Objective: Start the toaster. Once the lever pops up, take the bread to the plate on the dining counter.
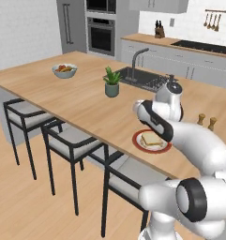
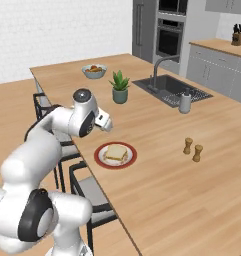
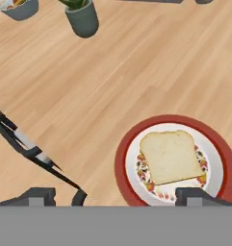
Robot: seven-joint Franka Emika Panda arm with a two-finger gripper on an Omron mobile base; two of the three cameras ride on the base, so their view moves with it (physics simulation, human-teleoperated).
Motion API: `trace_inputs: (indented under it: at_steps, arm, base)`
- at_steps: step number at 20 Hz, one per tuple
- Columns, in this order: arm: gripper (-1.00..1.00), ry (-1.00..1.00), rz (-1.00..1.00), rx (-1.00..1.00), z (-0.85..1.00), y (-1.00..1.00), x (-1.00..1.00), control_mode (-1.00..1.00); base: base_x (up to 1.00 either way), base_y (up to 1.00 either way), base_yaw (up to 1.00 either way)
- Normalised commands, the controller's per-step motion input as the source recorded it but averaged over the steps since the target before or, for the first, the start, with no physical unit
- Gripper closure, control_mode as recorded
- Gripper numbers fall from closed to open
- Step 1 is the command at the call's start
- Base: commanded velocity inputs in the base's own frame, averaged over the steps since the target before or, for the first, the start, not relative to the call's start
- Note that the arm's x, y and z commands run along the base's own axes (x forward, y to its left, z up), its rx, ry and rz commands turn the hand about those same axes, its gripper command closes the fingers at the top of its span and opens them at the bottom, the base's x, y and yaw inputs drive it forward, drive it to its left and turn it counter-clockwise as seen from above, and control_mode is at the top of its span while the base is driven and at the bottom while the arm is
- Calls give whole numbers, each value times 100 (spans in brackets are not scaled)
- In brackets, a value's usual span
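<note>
The bread (image 1: 152, 138) (image 2: 116, 153) (image 3: 170, 156), a tan square slice, lies flat on the red-rimmed plate (image 1: 139, 146) (image 2: 99, 158) (image 3: 122, 158). The plate rests near the front edge of the light-wood dining counter (image 1: 63, 93) (image 2: 157, 130) (image 3: 112, 86). My gripper (image 2: 107, 124) (image 3: 117, 194) hangs a little above the counter, just left of and above the plate. It is open and holds nothing; its two dark fingertips (image 3: 40, 194) stand wide apart in the hand view, one over the plate's near rim. The toaster is out of view.
A potted plant (image 1: 112, 84) (image 2: 120, 89) and a white bowl of fruit (image 1: 64, 70) (image 2: 94, 71) stand further along the counter. Two wooden shakers (image 1: 206, 121) (image 2: 192, 148) sit right of the plate. A sink (image 2: 169, 87) lies behind. Dark-framed stools (image 1: 72, 140) line the counter's front.
</note>
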Motion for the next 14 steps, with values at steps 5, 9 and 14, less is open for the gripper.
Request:
trace_inputs:
  at_steps: [5, 9, 14]
  arm:
    - [-100, 6, 13, 1, 10, 23, -100, -100]
    - [-100, 5, 13, 0, -1, 24, -100, -100]
    - [-100, 0, 11, -1, -28, 29, -100, -100]
  base:
    - [0, 0, 0]
    - [0, 0, 0]
    - [0, 0, 0]
